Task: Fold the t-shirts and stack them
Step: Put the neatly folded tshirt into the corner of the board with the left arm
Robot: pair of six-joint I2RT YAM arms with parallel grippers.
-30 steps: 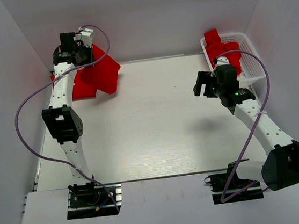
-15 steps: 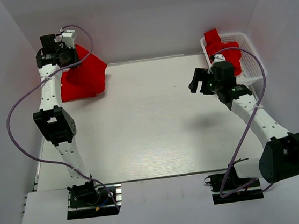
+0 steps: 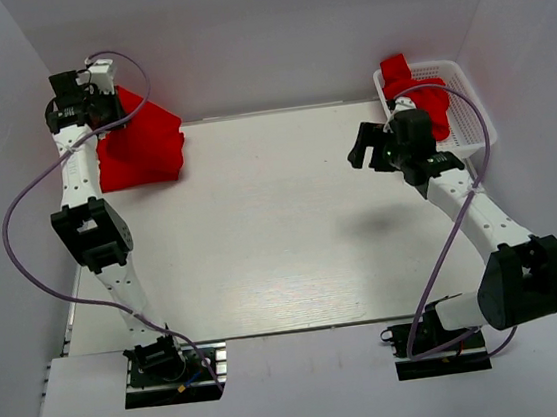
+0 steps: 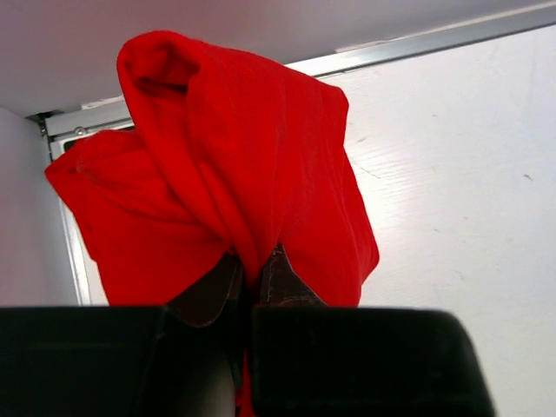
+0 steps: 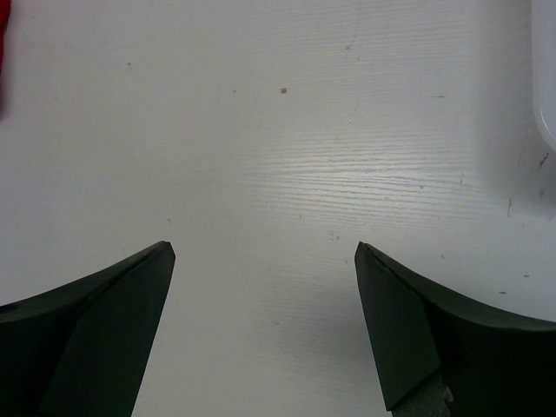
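A folded red t-shirt [image 3: 142, 143] hangs at the table's far left corner, held by my left gripper [image 3: 96, 108]. In the left wrist view the gripper [image 4: 252, 269] is shut on a fold of the t-shirt [image 4: 217, 165], which drapes down over the table edge. More red t-shirts [image 3: 418, 92] lie bunched in the white basket [image 3: 469, 116] at the far right. My right gripper [image 3: 367, 148] is open and empty, hovering just left of the basket; in the right wrist view the gripper [image 5: 265, 252] has only bare table between its fingers.
The white table [image 3: 281, 228] has a metal rail along its far edge [image 4: 434, 39]. Grey walls close in on the left, back and right. The basket's corner [image 5: 547, 78] shows at the right wrist view's right edge.
My left gripper has carried the red t-shirt leftward toward the far left corner. My right gripper has shifted slightly left and farther from the bases, staying open.
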